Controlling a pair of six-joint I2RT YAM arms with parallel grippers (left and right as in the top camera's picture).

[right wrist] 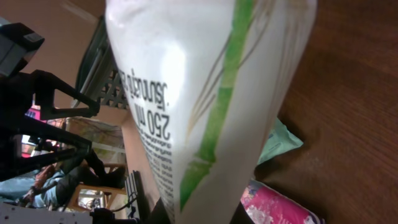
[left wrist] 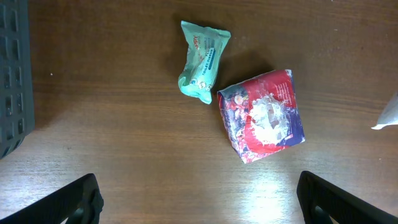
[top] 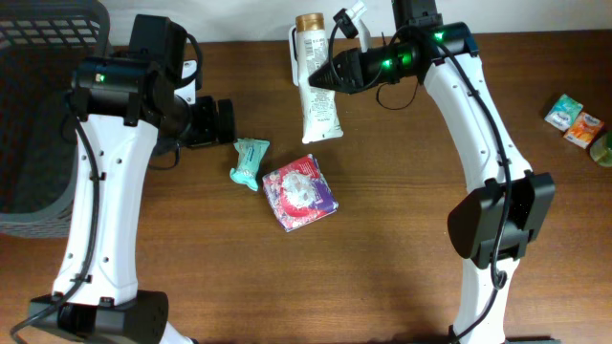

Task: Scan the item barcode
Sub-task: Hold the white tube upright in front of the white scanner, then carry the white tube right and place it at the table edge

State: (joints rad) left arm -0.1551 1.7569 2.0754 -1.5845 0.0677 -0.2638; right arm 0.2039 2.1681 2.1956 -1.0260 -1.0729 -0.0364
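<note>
Firmly clamped, our right gripper (top: 323,75) grasps the white tube (top: 318,110) near its middle, gold cap off to one side of the fingers. Our left gripper (top: 222,121) hangs spread wide, with a teal packet (top: 251,161) and red pouch (top: 299,191) just beyond its fingertips.

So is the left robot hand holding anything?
No, the left gripper is wide open with nothing between its jaws.

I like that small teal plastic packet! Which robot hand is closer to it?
Left. The left gripper hovers open beside the small teal plastic packet; the right gripper is farther away, shut on the white plastic tube.
</note>
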